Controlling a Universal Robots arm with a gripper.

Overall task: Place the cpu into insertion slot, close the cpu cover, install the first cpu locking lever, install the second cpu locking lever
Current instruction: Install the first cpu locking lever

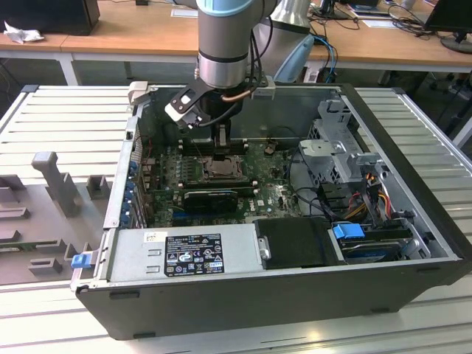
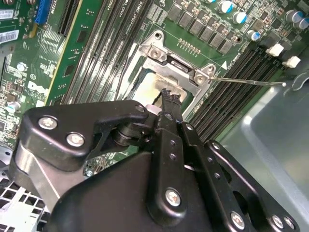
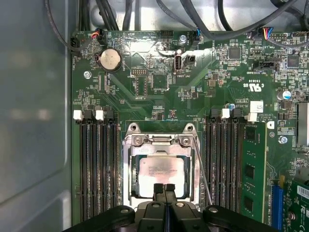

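The cpu [image 3: 161,166], a pale silvery square chip, lies in the insertion slot [image 1: 220,167] on the green motherboard. The cpu cover [image 3: 128,169], a silvery frame with a square cut-out, lies down around the chip. A thin wire locking lever [image 3: 203,179] stands swung away from the socket's side and reaches out over the memory slots [image 2: 246,81]. My gripper [image 3: 163,187] is shut, its black fingertips pressed together right over one edge of the chip [image 2: 153,86]. Nothing shows between the fingertips [image 2: 170,96]. In the exterior view the gripper [image 1: 221,140] hangs straight above the socket.
Long black memory slots [image 3: 96,164] flank the socket on both sides, one holding a green module [image 3: 251,164]. A coin battery [image 3: 109,59] and cables [image 3: 145,14] sit beyond. Around it are a grey case wall [image 3: 34,121], a black card [image 1: 210,198], a power supply [image 1: 184,254] and a drive cage [image 1: 339,147].
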